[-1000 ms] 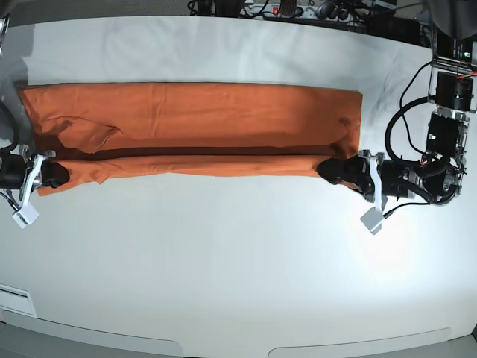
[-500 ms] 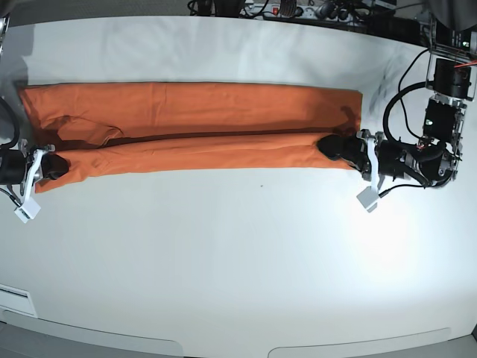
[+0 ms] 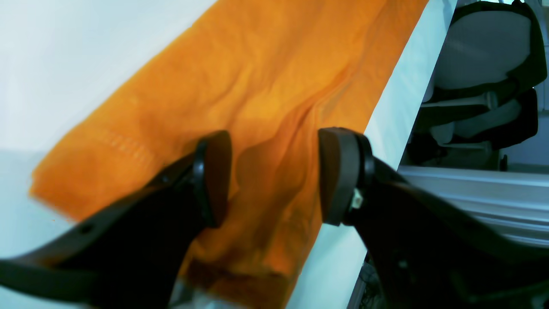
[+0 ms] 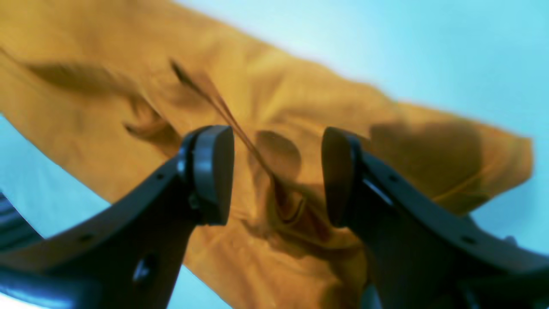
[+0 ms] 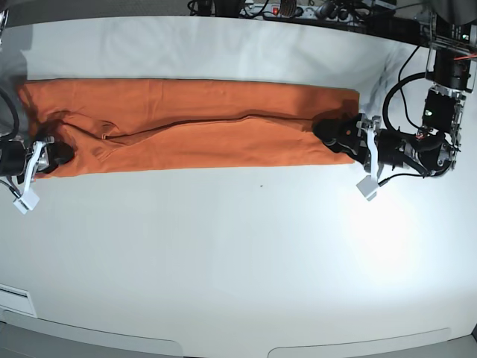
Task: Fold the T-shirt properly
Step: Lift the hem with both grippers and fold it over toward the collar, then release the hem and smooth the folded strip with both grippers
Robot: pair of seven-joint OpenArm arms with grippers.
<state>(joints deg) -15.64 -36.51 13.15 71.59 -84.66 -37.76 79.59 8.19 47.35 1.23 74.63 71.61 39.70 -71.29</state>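
We're at the lengthwise fold, and the T-shirt (image 5: 194,127) lies as a long orange band across the upper half of the base view, on the white table (image 5: 238,253). Its near long edge is doubled over toward the far edge, with a crease line running along the middle.

Starting at the left of the frame: the right gripper (image 5: 52,155) sits at the shirt's left end, low over the table, its arm reaching in from the frame's left edge. In its wrist view the jaws stand apart, released, with rumpled orange fabric between and below the pads (image 4: 210,171); nothing is pinched.

What do we want here? We judge the fold is laid but not tidy: there's a pucker near the left end (image 5: 104,138) that wants smoothing. Both claws should lift clear straight up so the thin cloth isn't dragged back open.

Moving right along the band, the folded edge looks fairly straight through the middle.

At the right of the frame, the left gripper (image 5: 339,136) rests at the shirt's right end, its arm bent back toward the upper right corner, cables looping behind it. Its wrist view shows the jaws open too, the fingertips (image 3: 214,176) straddling a soft ridge of fabric without clamping it. The hem stitching is visible just left of that finger.
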